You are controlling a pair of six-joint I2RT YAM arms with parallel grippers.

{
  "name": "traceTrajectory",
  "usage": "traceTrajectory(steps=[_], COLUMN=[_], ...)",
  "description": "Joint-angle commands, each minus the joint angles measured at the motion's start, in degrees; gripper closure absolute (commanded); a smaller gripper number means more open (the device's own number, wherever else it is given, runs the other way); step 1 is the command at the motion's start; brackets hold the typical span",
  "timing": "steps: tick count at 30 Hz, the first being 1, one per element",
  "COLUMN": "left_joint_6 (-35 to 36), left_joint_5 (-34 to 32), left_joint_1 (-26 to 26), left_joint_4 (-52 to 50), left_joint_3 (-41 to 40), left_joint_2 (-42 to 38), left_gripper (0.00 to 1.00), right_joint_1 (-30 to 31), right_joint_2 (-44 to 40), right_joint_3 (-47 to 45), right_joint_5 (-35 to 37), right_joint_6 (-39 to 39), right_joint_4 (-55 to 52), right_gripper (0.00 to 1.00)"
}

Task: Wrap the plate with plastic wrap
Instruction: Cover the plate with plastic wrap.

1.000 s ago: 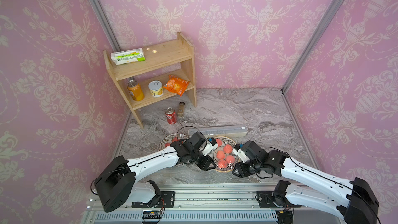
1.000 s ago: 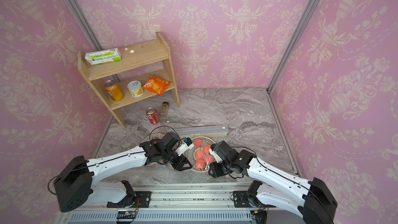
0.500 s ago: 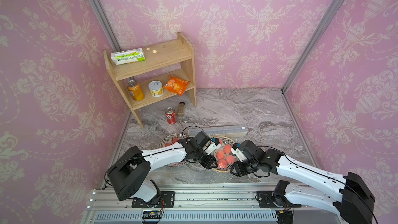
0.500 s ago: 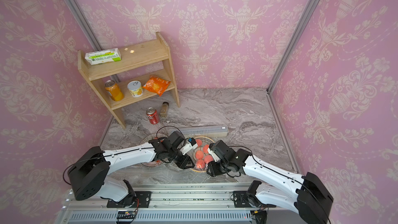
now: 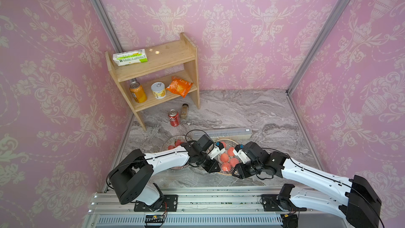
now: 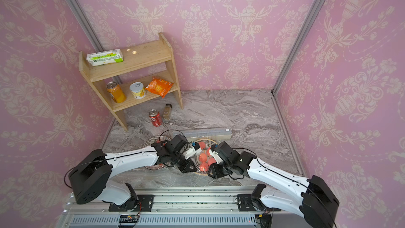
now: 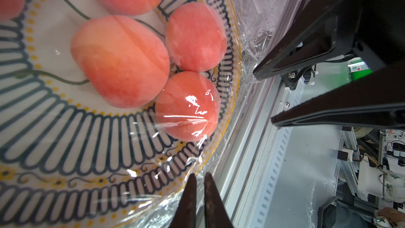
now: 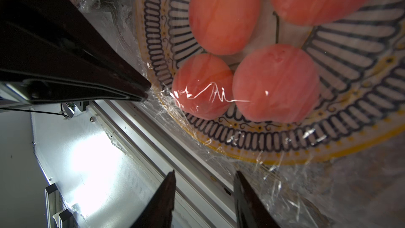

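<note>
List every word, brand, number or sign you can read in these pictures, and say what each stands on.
No text here can be read for certain.
Too small: printed lines on the green and white box.
Blurred: marking on the red can.
Too small: labels on the white tin and the orange bag.
Too small: print on the green sticker in the left wrist view.

Marble tabletop (image 5: 241,110) carries 2 plates (image 5: 230,141), dispenser box (image 5: 228,133), red can (image 5: 173,118), bottle (image 5: 184,111), wooden shelf (image 5: 157,61).

Peaches (image 6: 203,156) on plate (image 6: 206,143) beside dispenser box (image 6: 201,133)
</note>
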Motion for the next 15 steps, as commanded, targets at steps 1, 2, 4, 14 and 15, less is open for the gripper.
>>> traceTrajectory(steps=[1, 2, 4, 14, 15], left_joint_6=[-0.2, -0.2, -0.4, -1.2, -1.4], left_joint_5=[1.5, 1.3, 1.3, -2.0, -2.2], left_joint_1=[0.2, 0.2, 0.2, 0.3, 0.3], left_joint_4=[-0.6, -0.7, -0.8, 0.9, 1.2], left_joint_3=[-2.8, -3.2, -4.0, -4.8, -4.9], left_joint_2=[-1.6, -1.8, -2.0, -0.6, -0.4], left_gripper=[0.89, 0.89, 0.89, 0.87, 0.87], right_joint_1=[0.3, 0.3, 0.4, 0.7, 0.7], right_joint_2=[0.4, 0.9, 2.0, 3.6, 3.2], right_joint_3=[-0.8, -1.0, -1.1, -4.2, -4.5], right_joint_5=[-2.9, -3.3, -3.8, -3.5, -3.0], right_joint_6=[-0.6, -0.7, -0.7, 0.8, 1.0], right_joint_4=[2.8, 3.3, 3.8, 4.2, 4.0], right_gripper=[0.55, 0.56, 0.58, 0.86, 0.86])
